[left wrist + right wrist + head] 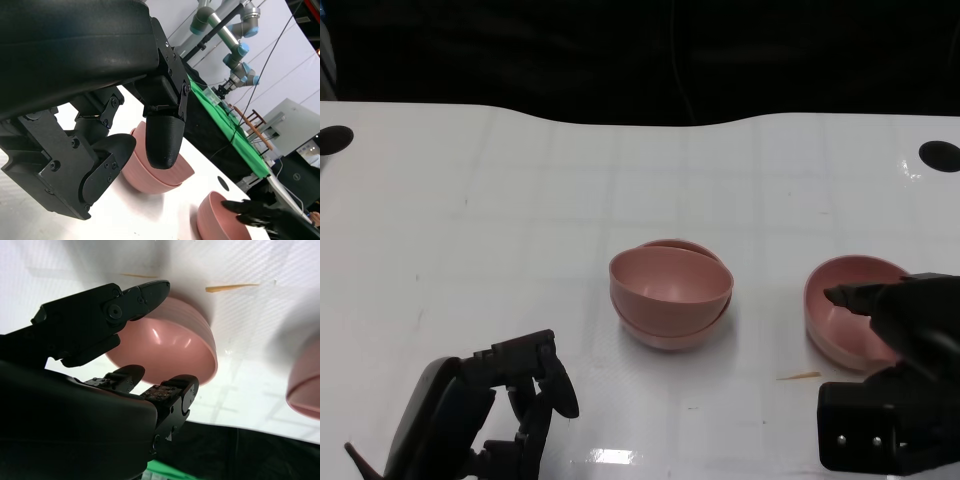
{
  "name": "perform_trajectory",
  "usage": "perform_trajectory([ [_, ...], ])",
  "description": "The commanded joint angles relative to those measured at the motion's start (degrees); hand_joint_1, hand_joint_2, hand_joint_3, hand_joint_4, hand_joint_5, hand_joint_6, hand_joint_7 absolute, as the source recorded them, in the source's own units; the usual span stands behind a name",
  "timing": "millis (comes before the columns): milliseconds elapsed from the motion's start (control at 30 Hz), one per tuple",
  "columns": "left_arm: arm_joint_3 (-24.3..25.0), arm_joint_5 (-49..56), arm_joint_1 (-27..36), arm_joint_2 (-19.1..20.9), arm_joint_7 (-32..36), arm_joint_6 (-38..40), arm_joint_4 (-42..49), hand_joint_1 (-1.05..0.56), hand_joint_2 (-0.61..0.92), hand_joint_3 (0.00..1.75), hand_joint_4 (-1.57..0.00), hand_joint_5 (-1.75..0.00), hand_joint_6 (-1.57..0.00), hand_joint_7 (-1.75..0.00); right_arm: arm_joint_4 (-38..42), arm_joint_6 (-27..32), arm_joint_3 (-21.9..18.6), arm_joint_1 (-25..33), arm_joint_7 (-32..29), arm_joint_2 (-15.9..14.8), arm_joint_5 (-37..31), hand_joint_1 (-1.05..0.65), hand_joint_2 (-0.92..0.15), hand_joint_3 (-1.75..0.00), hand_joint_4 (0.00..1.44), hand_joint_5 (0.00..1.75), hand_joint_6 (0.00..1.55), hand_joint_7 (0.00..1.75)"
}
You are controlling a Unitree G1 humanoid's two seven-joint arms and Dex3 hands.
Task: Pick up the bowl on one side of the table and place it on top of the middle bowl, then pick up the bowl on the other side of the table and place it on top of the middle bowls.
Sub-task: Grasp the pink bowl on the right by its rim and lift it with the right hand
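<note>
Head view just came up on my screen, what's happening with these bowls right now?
One pink bowl is already stacked in the middle bowl at the table's centre, sitting a bit tilted. The right hand is at the remaining bowl on the right side, fingers reaching over its rim and one under its outside wall, but the bowl does not look lifted yet. The left hand hangs near the table's front edge, holding nothing.

Bright overhead light glares off the white table (520,200); wrist views show the near black fingers sharply.
</note>
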Motion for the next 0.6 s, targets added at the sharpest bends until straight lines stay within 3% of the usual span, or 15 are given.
perform_trajectory([
  [33,0.5,0.3,0.2,0.7,0.7,-0.3,-0.6,0.02,0.27,1.56,-0.88,-1.72,-0.83,-1.51,5.1,1.1,1.9,-3.1,-1.3,-0.5,-1.1,-0.36,-0.84,-0.01,0.48,0.14,0.46,0.02],
  [233,0.8,-0.3,0.7,0.9,0.4,-0.6,-1.0,0.02,0.26,1.56,-0.89,-1.72,-0.84,-1.51,12.6,0.4,5.6,-5.9,-1.1,-1.2,0.0,-0.32,-0.92,-0.09,0.87,0.25,0.63,0.07],
  [267,0.8,-0.4,0.7,1.0,0.4,-0.6,-1.0,0.03,0.26,1.56,-0.89,-1.71,-0.84,-1.5,13.3,-0.1,5.7,-6.1,-1.8,-1.3,0.7,-0.3,-0.92,-0.11,0.88,0.49,0.7,0.05],
  [333,0.8,-0.8,0.6,1.1,0.2,-1.0,-0.6,0.03,0.26,1.56,-0.89,-1.71,-0.84,-1.5,14.7,-0.8,5.8,-6.4,-3.2,-1.4,1.5,-0.27,-0.92,-0.12,0.76,1.19,0.76,0.02],
  [400,0.7,-0.9,0.6,1.1,0.0,-0.7,-0.7,0.02,0.26,1.56,-0.88,-1.71,-0.83,-1.5,16.0,-0.9,6.1,-6.8,-4.6,-1.4,1.7,-0.26,-0.92,-0.12,0.77,1.39,0.8,0.02],
  [467,0.8,-1.0,0.6,1.1,-0.1,-0.4,-0.8,0.02,0.26,1.56,-0.88,-1.71,-0.83,-1.5,17.3,-2.5,6.1,-7.1,-6.9,-1.6,2.5,-0.22,-0.92,-0.13,0.78,1.43,0.92,0.07],
  [567,0.8,-0.8,0.4,1.1,0.1,-0.5,-0.6,0.03,0.26,1.56,-0.89,-1.71,-0.84,-1.5,19.4,-7.8,5.4,-7.1,-13.9,-2.2,4.9,-0.22,-0.92,-0.13,0.85,1.29,1.06,0.09],
  [600,0.7,-0.7,0.4,1.1,0.2,-0.3,-0.7,0.02,0.26,1.56,-0.89,-1.71,-0.83,-1.5,20.2,-9.5,5.2,-7.1,-16.3,-2.4,5.7,-0.2,-0.92,-0.09,0.88,1.39,1.15,0.1],
])
